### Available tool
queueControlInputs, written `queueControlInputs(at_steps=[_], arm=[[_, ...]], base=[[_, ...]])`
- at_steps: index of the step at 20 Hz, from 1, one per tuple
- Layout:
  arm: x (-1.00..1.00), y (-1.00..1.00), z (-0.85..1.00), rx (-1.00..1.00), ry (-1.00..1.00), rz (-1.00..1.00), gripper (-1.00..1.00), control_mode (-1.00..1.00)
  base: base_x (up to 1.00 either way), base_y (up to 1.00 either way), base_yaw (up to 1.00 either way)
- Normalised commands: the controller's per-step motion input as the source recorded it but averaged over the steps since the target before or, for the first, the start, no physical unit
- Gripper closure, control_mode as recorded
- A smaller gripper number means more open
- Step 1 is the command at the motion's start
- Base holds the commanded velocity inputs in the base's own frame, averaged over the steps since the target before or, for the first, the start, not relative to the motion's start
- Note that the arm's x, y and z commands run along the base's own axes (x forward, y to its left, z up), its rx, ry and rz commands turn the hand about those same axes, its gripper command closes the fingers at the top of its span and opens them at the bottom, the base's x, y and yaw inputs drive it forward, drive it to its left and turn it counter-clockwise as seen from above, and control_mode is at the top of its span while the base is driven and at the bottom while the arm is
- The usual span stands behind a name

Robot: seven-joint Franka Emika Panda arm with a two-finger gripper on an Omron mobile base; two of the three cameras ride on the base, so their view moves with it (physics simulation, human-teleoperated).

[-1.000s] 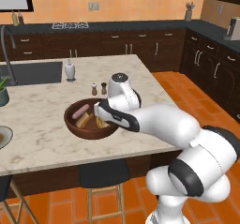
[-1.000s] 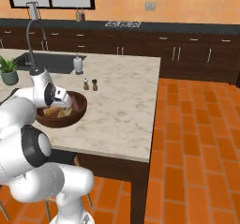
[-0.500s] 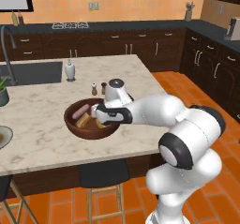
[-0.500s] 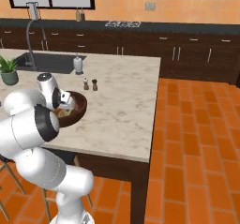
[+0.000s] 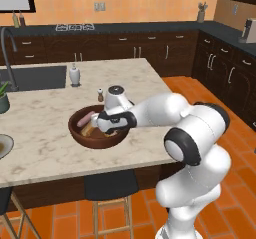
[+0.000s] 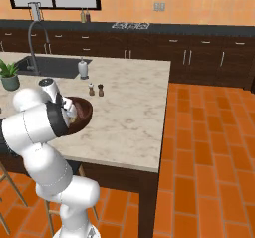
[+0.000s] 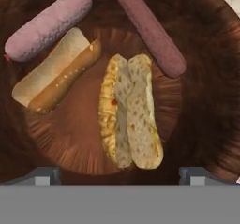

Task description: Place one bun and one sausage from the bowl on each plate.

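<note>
The dark reddish-brown wooden bowl (image 5: 82, 133) (image 6: 83, 113) (image 7: 206, 78) stands on the marble island. In it lie a pink sausage (image 7: 49, 24), a dark red sausage (image 7: 150, 28), a tan bun (image 7: 47, 70) with a golden-brown crust, and a split bun (image 7: 133, 113). My gripper (image 5: 107, 125) (image 7: 121, 175) hangs open just above the bowl, pointing down at the split bun, with nothing between its fingertips (image 7: 44, 175). The edge of one plate (image 5: 4, 145) shows at the island's far left.
Salt and pepper shakers (image 5: 100, 94) (image 6: 95, 89) stand just behind the bowl. A white soap dispenser (image 5: 74, 75) (image 6: 82, 67), the sink (image 6: 45, 65) with its tap, and a potted plant (image 6: 9, 75) lie further back left. A stool (image 5: 110, 185) stands under the front edge.
The hand has edged in over the bowl's middle while the elbow rose. The jaws have stayed open; the food has not moved.
</note>
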Motion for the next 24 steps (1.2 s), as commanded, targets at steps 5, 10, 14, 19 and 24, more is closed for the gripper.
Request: queueControlInputs(at_steps=[5,10,14,19,24], arm=[[0.36,0.01,-0.3,0.0,0.0,0.01,-1.0,-1.0],[0.3,0.06,-0.37,-0.01,0.0,0.0,-1.0,-1.0],[0.26,0.29,-0.26,-0.05,0.0,0.0,-1.0,-1.0],[0.31,0.06,-0.17,-0.03,0.0,-0.01,-1.0,-1.0],[0.11,0.0,-0.19,0.0,0.0,0.0,1.0,-1.0]], base=[[0.0,0.0,0.0],[0.0,0.0,0.0],[0.0,0.0,0.0],[0.0,0.0,0.0],[0.0,0.0,0.0]])
